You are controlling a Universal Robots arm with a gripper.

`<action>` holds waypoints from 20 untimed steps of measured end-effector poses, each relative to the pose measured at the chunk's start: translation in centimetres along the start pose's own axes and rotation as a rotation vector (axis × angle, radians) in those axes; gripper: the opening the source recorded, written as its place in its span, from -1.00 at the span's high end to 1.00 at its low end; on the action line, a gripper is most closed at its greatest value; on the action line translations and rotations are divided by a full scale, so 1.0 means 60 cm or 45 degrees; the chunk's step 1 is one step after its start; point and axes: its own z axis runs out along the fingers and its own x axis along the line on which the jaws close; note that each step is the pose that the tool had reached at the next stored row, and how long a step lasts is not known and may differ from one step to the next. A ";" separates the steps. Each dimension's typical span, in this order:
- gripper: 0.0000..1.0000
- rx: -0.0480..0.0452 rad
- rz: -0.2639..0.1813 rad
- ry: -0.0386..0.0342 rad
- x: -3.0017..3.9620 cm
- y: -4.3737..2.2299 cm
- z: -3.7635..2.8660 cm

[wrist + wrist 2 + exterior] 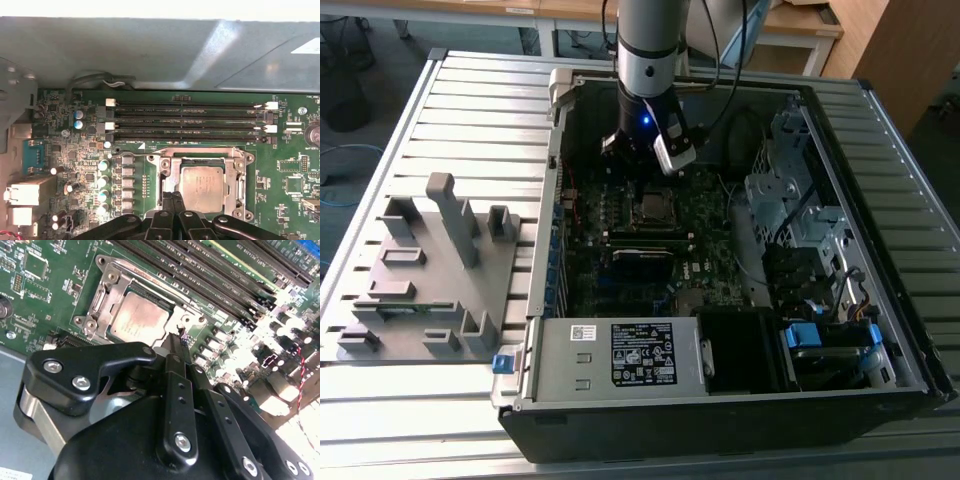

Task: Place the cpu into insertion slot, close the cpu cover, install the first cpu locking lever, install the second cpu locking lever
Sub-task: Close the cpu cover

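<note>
Lying flat (top up), cpu (pixel 201 188) fills insertion slot (pixel 204 162).

first wrist view: fingers (pixel 168 204) hide one cpu cover (pixel 169 175) edge, one cpu (pixel 201 187) corner

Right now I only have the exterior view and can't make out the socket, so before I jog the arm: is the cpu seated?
Observer: Yes; in the first wrist view the cpu lies flat, grey top up.
Operator: And the cover?
Observer: The cpu cover is down, framing the chip.
Operator: Is the end effector carrying anything?
Observer: No; in the second wrist view the end effector is shut and empty, beside the cover's corner.
</note>
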 end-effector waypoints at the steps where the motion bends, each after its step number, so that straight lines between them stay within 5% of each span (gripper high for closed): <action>1: 0.80 0.000 0.000 0.0001 -0.001 0.000 0.000; 15: 0.80 0.000 0.000 0.0002 -0.054 0.000 0.001; 20: 0.80 0.000 0.000 0.0002 -0.055 0.000 -0.001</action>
